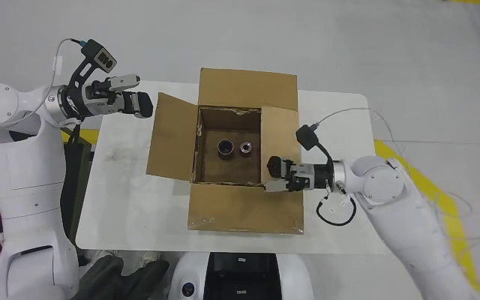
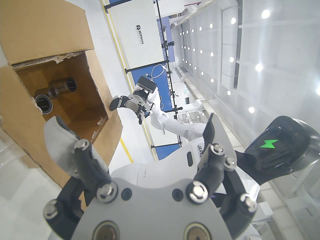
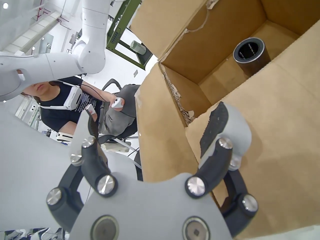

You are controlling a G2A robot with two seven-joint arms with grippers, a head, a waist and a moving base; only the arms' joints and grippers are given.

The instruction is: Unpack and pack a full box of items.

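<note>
An open cardboard box (image 1: 244,202) stands mid-table with its flaps spread. On its floor stand two dark metal cylinders, a larger one (image 1: 226,148) and a smaller one (image 1: 245,148); they are also seen as the larger cylinder (image 2: 43,103) and the smaller cylinder (image 2: 64,85). My left gripper (image 1: 145,105) hangs open just outside the left flap (image 1: 171,139), holding nothing. My right gripper (image 1: 271,175) is open at the box's near right corner, over the right flap (image 1: 280,139). In the right wrist view one finger (image 3: 217,123) lies against the cardboard, with a cylinder (image 3: 251,53) beyond.
The white table (image 1: 120,195) has bare room to the left and right of the box. The far flap (image 1: 247,86) lies flat away from me. The near flap (image 1: 247,210) reaches close to the table's front edge.
</note>
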